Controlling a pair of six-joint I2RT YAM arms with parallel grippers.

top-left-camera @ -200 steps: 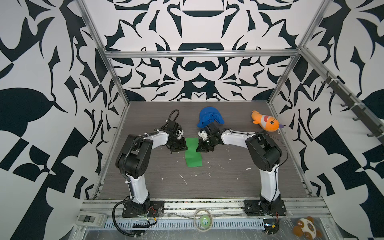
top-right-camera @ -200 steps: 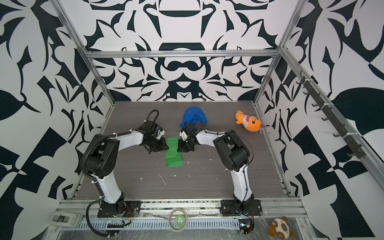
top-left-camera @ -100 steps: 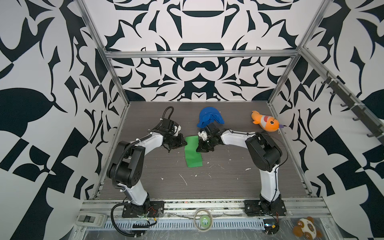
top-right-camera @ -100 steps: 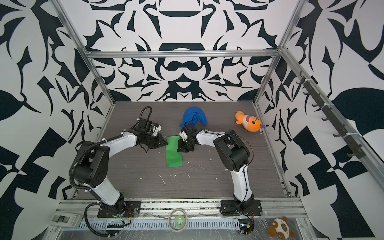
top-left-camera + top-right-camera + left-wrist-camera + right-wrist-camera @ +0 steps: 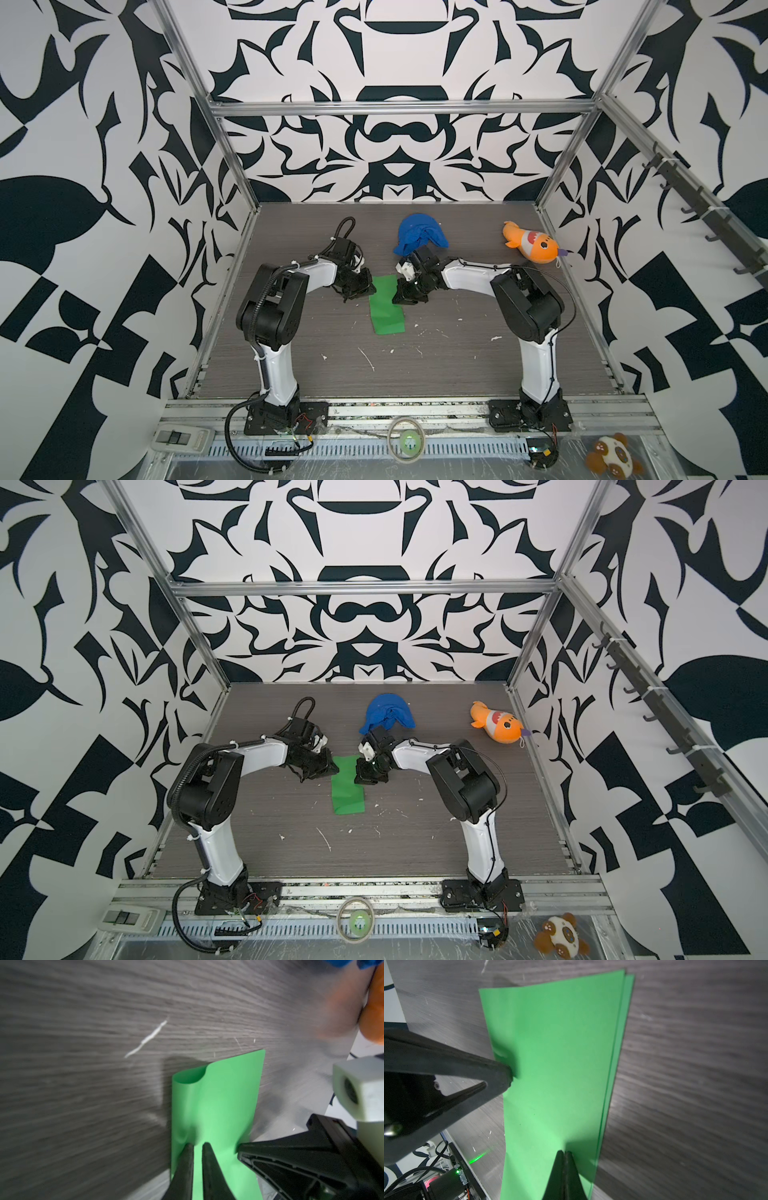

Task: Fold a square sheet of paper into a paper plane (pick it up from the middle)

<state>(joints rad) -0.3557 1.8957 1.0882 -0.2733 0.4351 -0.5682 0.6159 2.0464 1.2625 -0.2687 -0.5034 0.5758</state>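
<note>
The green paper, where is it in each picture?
Top view: green paper in the middle, between left hand and right hand.
Top view: paper likewise between the hands.
Left wrist view: paper, folded over, at the left hand.
Right wrist view: paper fills the middle, at the right hand.
Shared landmark: the dark wood-grain table under it.

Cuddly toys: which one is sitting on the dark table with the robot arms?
The orange fish, near the back right corner of the table. The brown-and-white toy lies off the table, beyond its front edge.
</note>
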